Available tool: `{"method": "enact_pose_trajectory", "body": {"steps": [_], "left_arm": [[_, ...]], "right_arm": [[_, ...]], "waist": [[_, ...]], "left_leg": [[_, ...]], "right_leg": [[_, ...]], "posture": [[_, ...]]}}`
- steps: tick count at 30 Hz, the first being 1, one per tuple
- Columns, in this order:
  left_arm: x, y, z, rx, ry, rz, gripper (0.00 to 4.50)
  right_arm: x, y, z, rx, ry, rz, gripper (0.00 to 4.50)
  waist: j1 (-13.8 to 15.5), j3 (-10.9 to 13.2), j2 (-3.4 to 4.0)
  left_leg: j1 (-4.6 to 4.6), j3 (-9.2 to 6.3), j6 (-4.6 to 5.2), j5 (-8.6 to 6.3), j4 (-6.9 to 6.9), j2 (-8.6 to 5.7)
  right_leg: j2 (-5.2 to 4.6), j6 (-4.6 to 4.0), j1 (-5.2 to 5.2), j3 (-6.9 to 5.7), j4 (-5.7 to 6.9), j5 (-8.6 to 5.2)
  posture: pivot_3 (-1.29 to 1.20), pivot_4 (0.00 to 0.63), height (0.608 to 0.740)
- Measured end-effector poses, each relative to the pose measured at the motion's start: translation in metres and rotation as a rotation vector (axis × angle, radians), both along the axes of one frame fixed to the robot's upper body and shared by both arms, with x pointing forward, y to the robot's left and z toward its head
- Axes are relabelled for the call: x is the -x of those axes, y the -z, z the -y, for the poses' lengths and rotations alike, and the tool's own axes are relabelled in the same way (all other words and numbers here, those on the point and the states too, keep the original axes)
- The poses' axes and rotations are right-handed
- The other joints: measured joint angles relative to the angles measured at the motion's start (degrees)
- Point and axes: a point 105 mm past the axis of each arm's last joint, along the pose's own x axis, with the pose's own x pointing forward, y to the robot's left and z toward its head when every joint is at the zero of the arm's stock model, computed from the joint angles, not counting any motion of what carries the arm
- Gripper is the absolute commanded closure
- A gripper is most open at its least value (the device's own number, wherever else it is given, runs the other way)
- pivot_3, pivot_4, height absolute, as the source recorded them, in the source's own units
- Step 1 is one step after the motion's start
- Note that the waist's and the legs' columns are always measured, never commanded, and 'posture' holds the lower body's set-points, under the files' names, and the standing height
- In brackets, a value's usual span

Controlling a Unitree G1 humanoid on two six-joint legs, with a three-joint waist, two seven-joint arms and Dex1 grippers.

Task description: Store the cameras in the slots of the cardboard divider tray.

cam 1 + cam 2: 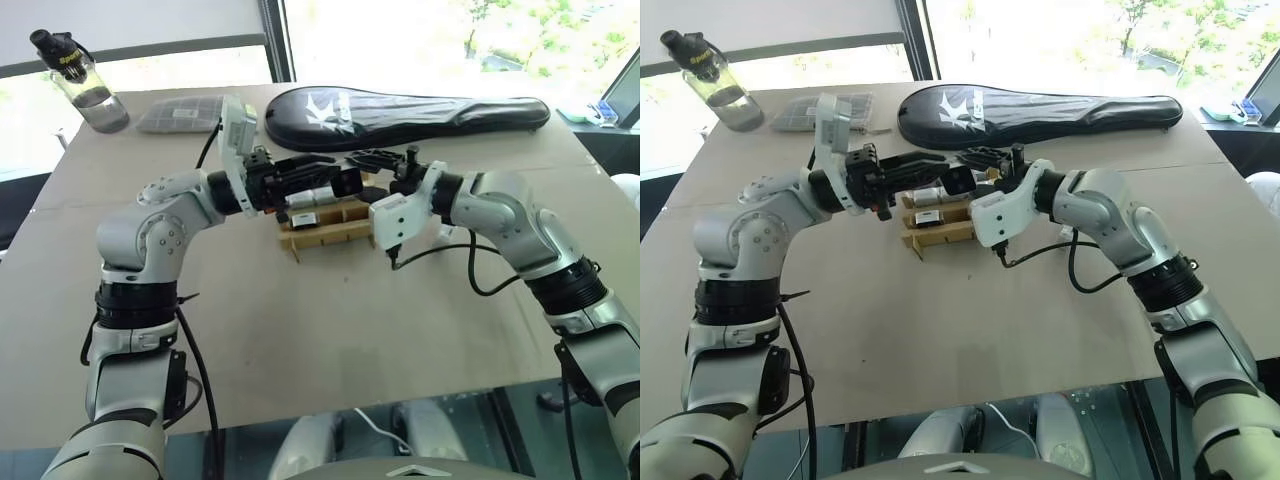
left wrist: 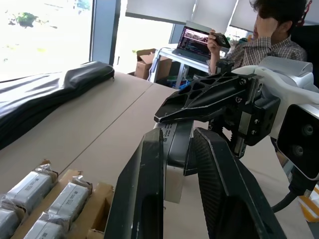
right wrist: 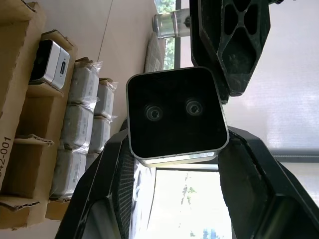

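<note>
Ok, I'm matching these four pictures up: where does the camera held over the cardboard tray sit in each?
Left eye: camera mid-picture, above the cardboard tray.
Right eye: camera just left of the middle, above the tray.
Left wrist: camera mid-picture, between the jaws.
Right wrist: camera mid-picture, black two-lens face showing.
Shared landmark: the cardboard tray.
</note>
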Motion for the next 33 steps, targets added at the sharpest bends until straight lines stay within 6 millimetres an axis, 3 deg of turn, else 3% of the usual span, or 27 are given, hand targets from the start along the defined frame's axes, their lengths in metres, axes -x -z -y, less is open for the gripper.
{"method": "enact_pose_trajectory", "body": {"steps": [3,6,8,22,25,28,33], "left_arm": [[0.0000,0.0007,-0.0005,-0.005,0.000,-0.005,3.57],[-0.0005,0.0014,-0.0020,-0.007,-0.001,-0.010,2.80],[-0.0037,0.0027,-0.0032,-0.009,-0.019,-0.015,2.02],[-0.0012,0.0049,-0.0025,0.000,0.030,-0.055,2.02],[-0.0010,0.0047,-0.0024,0.000,0.032,-0.053,2.69],[-0.0001,0.0039,-0.0026,0.001,0.041,-0.045,3.80],[0.0010,0.0034,-0.0031,-0.006,0.050,-0.035,3.80]], "right_arm": [[-0.0001,0.0008,0.0002,0.002,0.002,-0.001,2.65],[-0.0003,0.0009,0.0003,0.004,0.003,0.000,2.65],[-0.0001,0.0005,0.0001,0.001,0.001,0.001,2.65],[0.0044,-0.0013,-0.0041,-0.011,-0.028,0.005,2.65],[0.0050,-0.0013,-0.0044,-0.009,-0.032,0.007,2.65],[0.0051,-0.0019,-0.0034,-0.013,-0.034,0.002,2.65],[0.0058,-0.0024,-0.0038,-0.018,-0.039,-0.002,2.65]], "waist": [[0.0,0.0,0.00],[0.0,0.0,0.00],[0.0,0.0,0.00],[0.0,0.0,0.00],[0.0,0.0,0.00],[0.0,0.0,0.00],[0.0,0.0,0.00]], "left_leg": [[0.00,0.00,0.00,0.00,0.00,0.00],[0.00,0.00,0.00,0.00,0.00,0.00],[0.00,0.00,0.00,0.00,0.00,0.00],[0.00,-0.01,0.00,0.00,0.00,0.00],[0.00,-0.01,0.00,0.00,0.00,0.00],[0.00,-0.01,0.00,0.00,-0.01,0.00],[0.00,-0.01,0.00,0.00,0.00,0.00]], "right_leg": [[0.00,0.00,0.00,0.00,0.00,0.00],[0.00,0.00,0.00,0.00,0.00,0.00],[0.00,0.00,0.00,0.00,0.00,0.00],[0.00,0.00,-0.05,0.01,0.02,0.00],[0.00,0.00,-0.05,0.01,0.02,0.00],[0.00,0.00,-0.06,0.01,0.03,0.00],[0.00,0.00,-0.06,0.01,0.03,0.00]], "posture": [[0.00,0.150,0.740],[0.00,0.150,0.740],[0.00,0.150,0.740],[0.00,0.150,0.740],[0.00,0.150,0.740],[0.00,0.150,0.740],[0.00,0.150,0.740]]}}
